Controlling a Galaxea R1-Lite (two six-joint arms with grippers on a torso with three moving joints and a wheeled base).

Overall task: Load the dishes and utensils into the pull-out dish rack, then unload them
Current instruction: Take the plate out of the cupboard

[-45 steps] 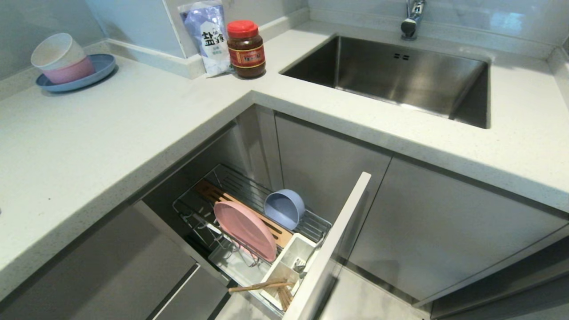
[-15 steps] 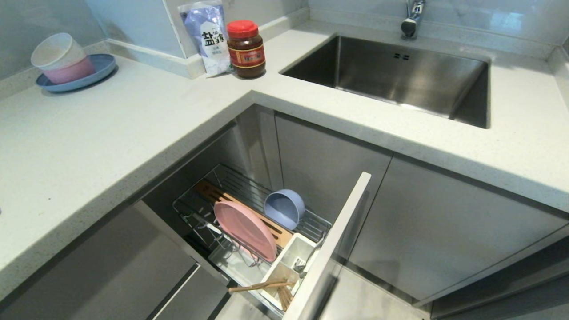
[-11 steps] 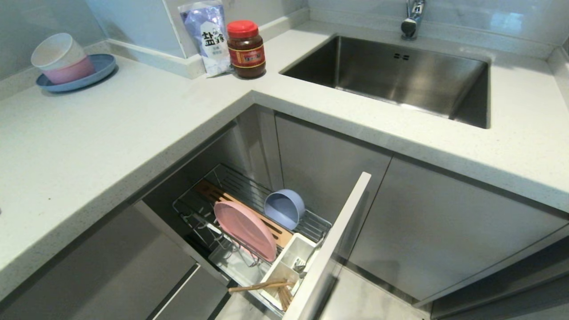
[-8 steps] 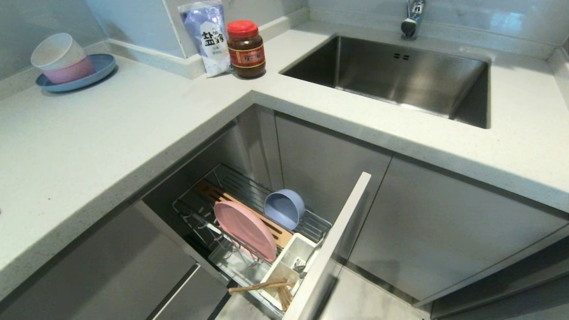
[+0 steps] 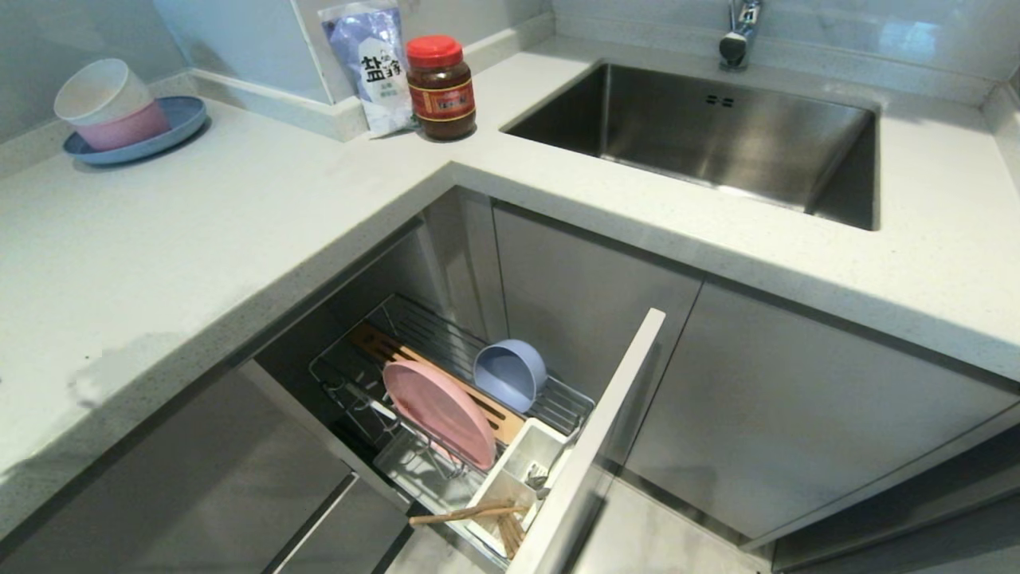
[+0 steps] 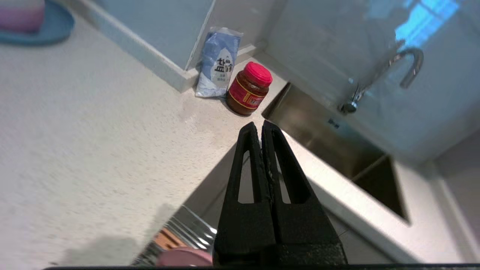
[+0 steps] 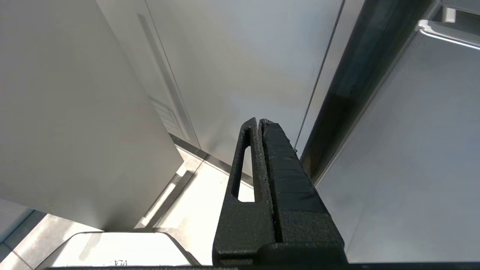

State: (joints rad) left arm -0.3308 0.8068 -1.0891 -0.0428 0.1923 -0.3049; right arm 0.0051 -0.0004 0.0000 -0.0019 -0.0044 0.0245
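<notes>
The pull-out dish rack point(image 5: 567, 405) stands drawn out under the counter corner, its grey front panel point(image 5: 607, 422) to the right. In it the pink plate point(image 5: 439, 413) stands on edge beside the wooden board point(image 5: 381, 347). The blue-grey bowl point(image 5: 510, 373) lies on its side behind the plate. The chopsticks point(image 5: 467, 514) and the spoon point(image 5: 537, 477) sit in the white cutlery cup point(image 5: 507, 485). My left gripper point(image 6: 259, 125) is shut and empty, up over the counter edge above the rack point(image 6: 187, 228) and plate point(image 6: 183, 258). My right gripper point(image 7: 258, 120) is shut and empty, low by the cabinet doors. Neither shows in the head view.
A salt bag point(image 5: 368, 64) and a red-lidded jar point(image 5: 441, 88) stand at the counter's back corner by the sink point(image 5: 717, 135) and tap point(image 5: 737, 32). Stacked cream and pink bowls on a blue plate point(image 5: 131, 127) sit far left. A shadow point(image 5: 107, 373) lies on the near left counter.
A soft shadow has appeared on the near left part of the counter. The rack, dishes and utensils have not moved.
</notes>
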